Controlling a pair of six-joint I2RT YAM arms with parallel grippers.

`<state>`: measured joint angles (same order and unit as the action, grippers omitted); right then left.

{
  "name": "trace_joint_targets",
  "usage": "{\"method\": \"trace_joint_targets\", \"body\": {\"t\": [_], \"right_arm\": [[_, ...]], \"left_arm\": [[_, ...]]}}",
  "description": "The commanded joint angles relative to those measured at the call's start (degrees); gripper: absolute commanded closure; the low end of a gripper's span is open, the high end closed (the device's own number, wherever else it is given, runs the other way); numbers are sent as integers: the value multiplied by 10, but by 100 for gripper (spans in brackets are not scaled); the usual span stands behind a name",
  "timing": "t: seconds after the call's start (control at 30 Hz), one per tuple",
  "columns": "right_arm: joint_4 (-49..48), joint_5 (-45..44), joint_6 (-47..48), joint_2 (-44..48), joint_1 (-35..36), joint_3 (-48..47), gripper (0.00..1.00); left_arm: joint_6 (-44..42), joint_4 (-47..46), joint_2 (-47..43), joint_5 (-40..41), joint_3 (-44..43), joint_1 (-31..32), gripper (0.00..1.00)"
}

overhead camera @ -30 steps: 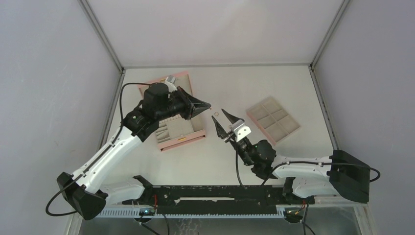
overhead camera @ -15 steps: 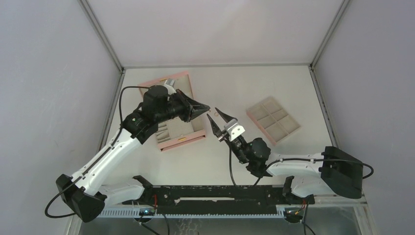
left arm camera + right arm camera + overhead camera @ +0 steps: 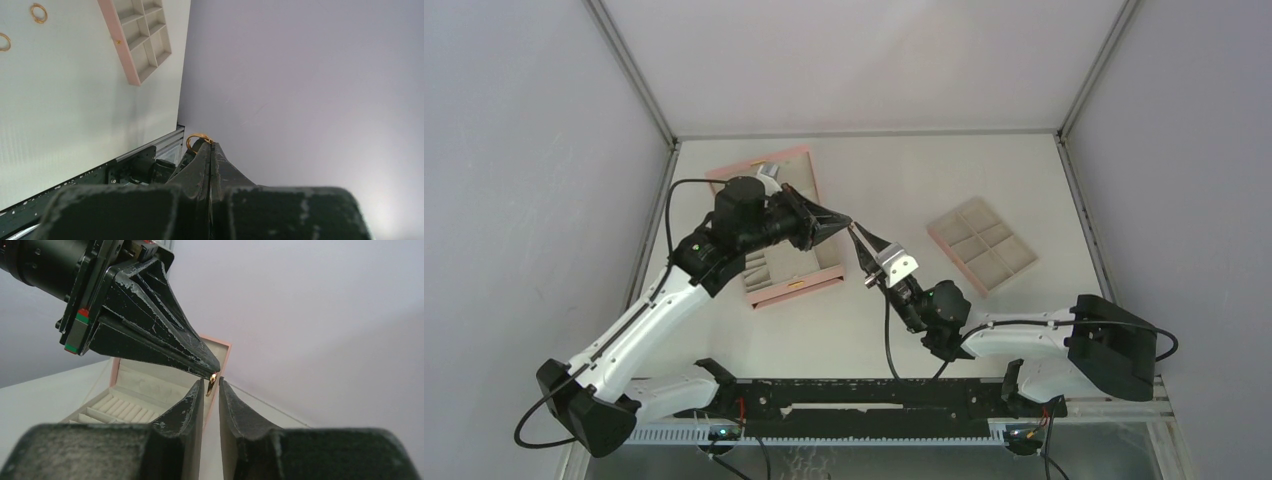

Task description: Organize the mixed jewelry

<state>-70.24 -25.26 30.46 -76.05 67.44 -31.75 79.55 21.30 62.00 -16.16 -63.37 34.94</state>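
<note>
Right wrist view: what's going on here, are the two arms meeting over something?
It looks like a mid-air handover. The left gripper is shut, pinching a small copper ring at its tips above the table. The right gripper has its fingers either side of that ring, with a gap showing on both sides, so it has no grip yet. Two more rings lie on the table near the beige tray.
</note>
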Motion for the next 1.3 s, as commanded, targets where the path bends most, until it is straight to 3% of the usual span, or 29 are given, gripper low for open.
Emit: {"method": "trace_joint_targets", "body": {"t": [0.0, 0.23, 0.33, 0.4, 0.53, 0.6, 0.7, 0.83, 0.93, 1.0, 1.17, 1.27], "right_arm": [[-30, -5, -2, -1, 4, -22, 76], [-28, -14, -10, -8, 1, -28, 78], [-29, -19, -15, -10, 0, -29, 84], [-14, -34, -17, -12, -1, -39, 100], [-10, -59, -28, -8, -2, -44, 100], [4, -55, -40, 2, -7, -43, 100], [52, -31, -75, 33, -20, -44, 100], [187, 30, -164, 104, -65, -44, 100], [338, 172, -261, 185, -143, -44, 100], [438, 329, -329, 235, -224, -45, 100], [536, 711, -527, 306, -456, -56, 100], [596, 769, -606, 329, -520, -70, 100]], "left_arm": [[8, -27, -15, 4, 10, -3, 100], [12, -32, -18, 3, 16, -3, 100], [13, -34, -20, 5, 16, -3, 100], [16, -45, -23, 3, 22, -3, 100], [18, -69, -29, -5, 32, -2, 99], [14, -69, -32, -6, 33, -2, 83], [6, -74, -36, -8, 36, -3, 41], [-17, -75, -47, -23, 42, -2, 17], [-61, -75, -58, -49, 48, -4, 13], [-116, -78, -60, -86, 46, -5, 13], [-323, -55, -61, -149, 40, -5, 9], [-439, -67, -75, -177, 64, -5, 9]]}}
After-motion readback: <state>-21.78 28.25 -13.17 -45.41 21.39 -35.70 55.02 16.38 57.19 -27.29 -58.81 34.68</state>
